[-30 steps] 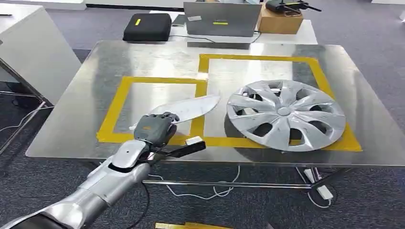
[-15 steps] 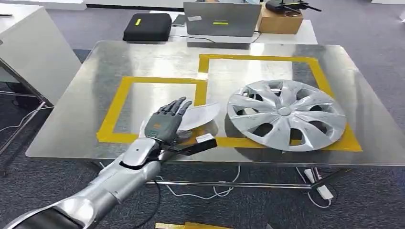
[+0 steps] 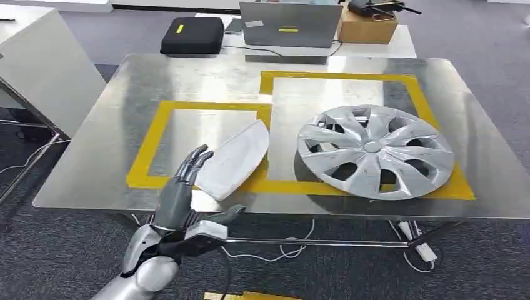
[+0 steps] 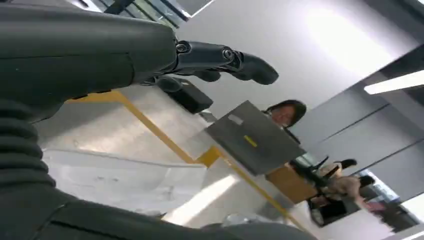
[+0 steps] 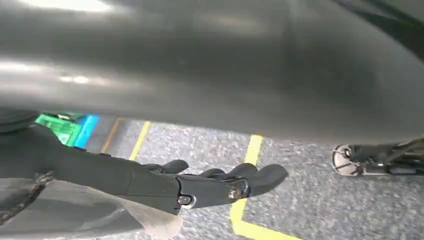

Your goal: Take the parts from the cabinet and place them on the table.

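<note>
A silver-white curved shell part lies flat on the steel table, across the yellow tape between the two marked boxes. My left hand hovers at the table's near edge just short of the part, fingers spread and holding nothing. In the left wrist view its dark fingers stretch out above the pale part. A silver hubcap rests in the right-hand taped box. My right hand hangs over the floor with fingers extended and nothing in them.
A black case, a grey laptop and a cardboard box sit on a desk behind the table. A white cabinet stands at the left. Cables lie under the table. A person sits beyond the laptop.
My left hand has let go of the shell part, opened and drawn back toward me past the table edge. The part now lies flat on the table.
</note>
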